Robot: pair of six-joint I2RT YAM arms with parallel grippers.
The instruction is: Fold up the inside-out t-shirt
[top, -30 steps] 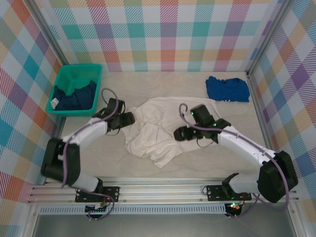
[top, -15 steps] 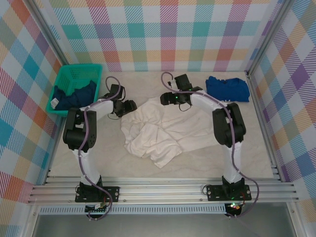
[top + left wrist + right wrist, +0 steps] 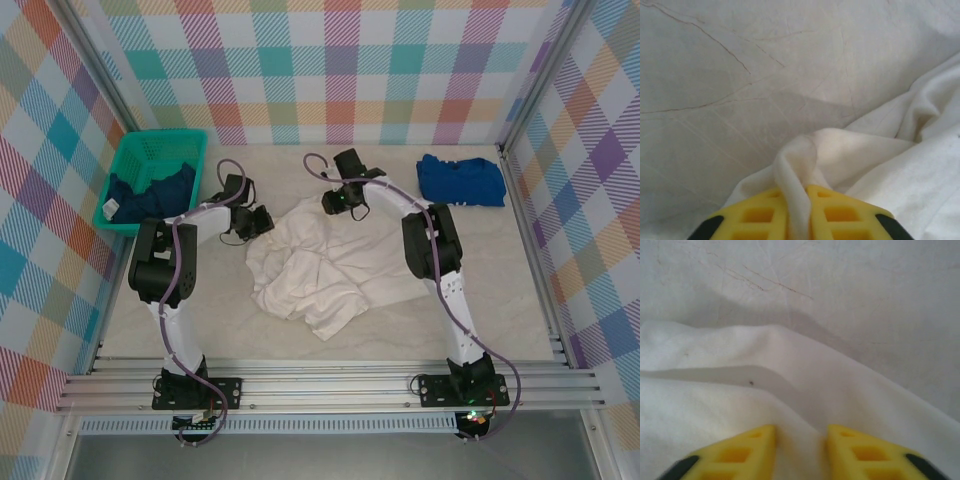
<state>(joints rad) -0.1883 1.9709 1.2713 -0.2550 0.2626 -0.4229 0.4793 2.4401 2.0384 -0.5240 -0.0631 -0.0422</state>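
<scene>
Top view, t-shirt point(image 3: 320, 265): soft white cotton in a rumpled heap on the pale marbled table point(image 3: 180, 320), stretching between both tools.
Top view, left gripper point(image 3: 258, 222): at the heap's left corner.
Top view, right gripper point(image 3: 330, 203): at its far edge.
Left wrist, left gripper point(image 3: 797, 200): yellow ribbed fingers point(image 3: 760, 215) pressed together, pinching a thin ridge of t-shirt point(image 3: 865, 155).
Right wrist, right gripper point(image 3: 800, 445): yellow fingers point(image 3: 747, 450) slightly apart, closing on a thick tented fold of t-shirt point(image 3: 740, 365).

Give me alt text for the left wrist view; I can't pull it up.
The left tool, its yellow fingers at the bottom edge, pinches a raised ridge of the white t-shirt. The rest of the shirt spreads to the right; bare pale table lies beyond and to the left.
</scene>
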